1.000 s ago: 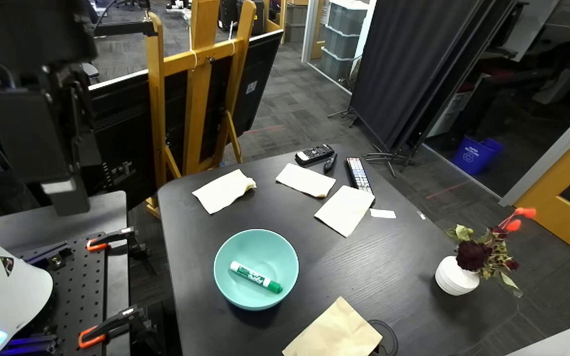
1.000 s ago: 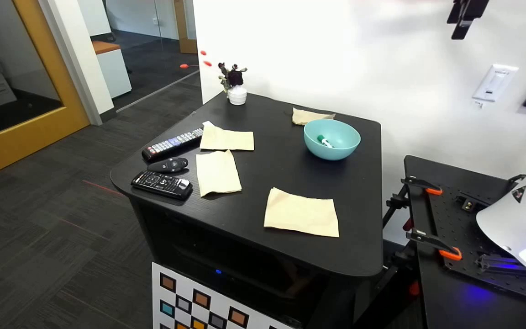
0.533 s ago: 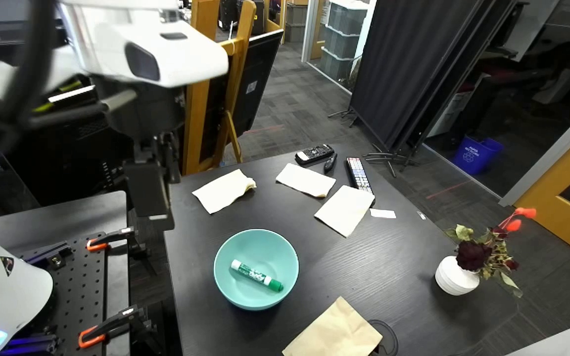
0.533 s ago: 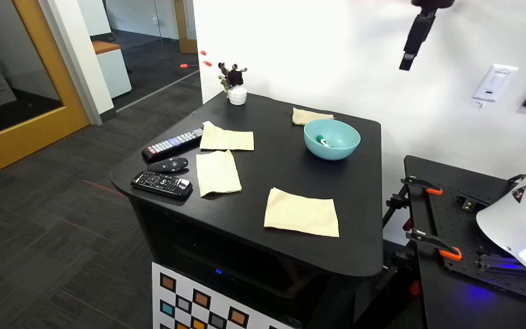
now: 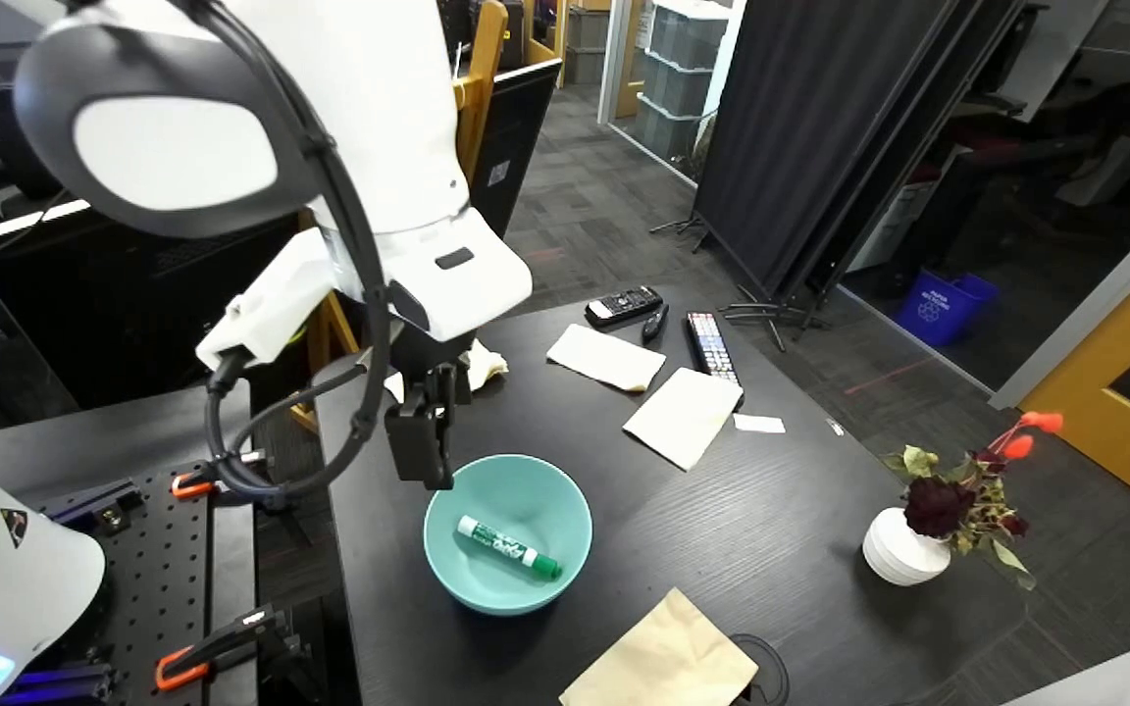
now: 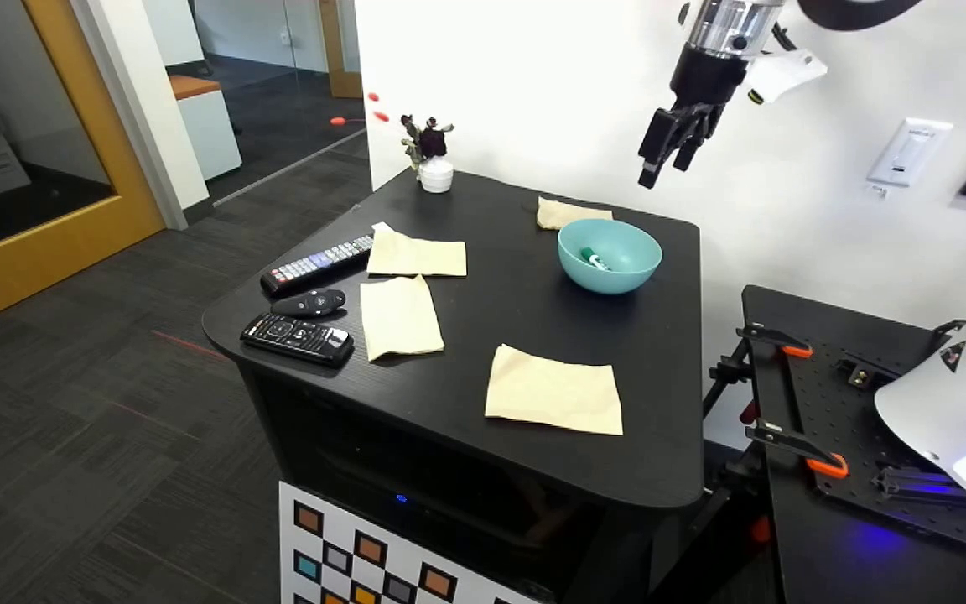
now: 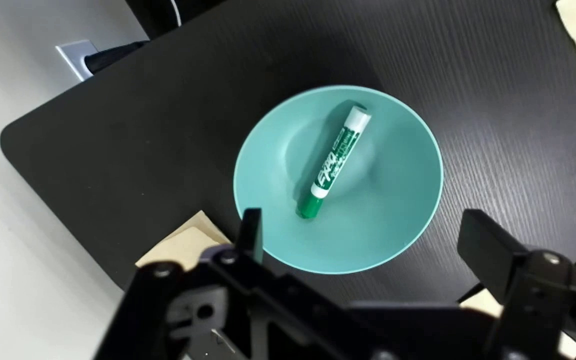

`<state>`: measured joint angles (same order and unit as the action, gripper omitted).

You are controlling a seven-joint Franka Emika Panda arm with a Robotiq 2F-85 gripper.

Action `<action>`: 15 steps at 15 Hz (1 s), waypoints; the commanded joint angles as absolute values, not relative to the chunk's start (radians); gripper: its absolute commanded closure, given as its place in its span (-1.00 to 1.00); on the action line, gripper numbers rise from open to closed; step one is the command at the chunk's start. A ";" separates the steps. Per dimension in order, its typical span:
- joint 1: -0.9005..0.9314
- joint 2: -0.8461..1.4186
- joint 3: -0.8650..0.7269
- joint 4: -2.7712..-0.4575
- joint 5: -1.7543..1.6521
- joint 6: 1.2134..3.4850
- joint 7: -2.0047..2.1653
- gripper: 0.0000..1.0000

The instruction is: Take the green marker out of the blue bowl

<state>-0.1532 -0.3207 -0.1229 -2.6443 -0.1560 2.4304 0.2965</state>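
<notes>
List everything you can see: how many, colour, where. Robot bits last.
blue bowl: one, teal, on the table
green marker: one, green and white, inside the bowl
cloths: four, cream, on the table
remotes: three, black, near the table's edge
flowerpot: one, white, on the table
flowers: several, red and orange, in the flowerpot
table: one, black, centre
checkered board: one, multicoloured, beside the table
recycling bin: one, blue, background
clamps: at least two, black and orange, beside the table
other background: cluttered, not counted
arm: one, mostly white, above the table
end effector: one, black, open, over the table
</notes>
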 commanded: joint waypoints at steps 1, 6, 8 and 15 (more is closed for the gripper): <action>-0.185 -0.208 -0.080 -2.641 -0.147 2.577 0.406 -1.00; -0.182 -0.087 -0.072 -2.634 -0.160 2.721 0.508 -1.00; -0.176 -0.068 -0.077 -2.641 -0.166 2.740 0.524 -1.00; -0.172 -0.059 -0.087 -2.635 -0.184 2.731 0.527 -1.00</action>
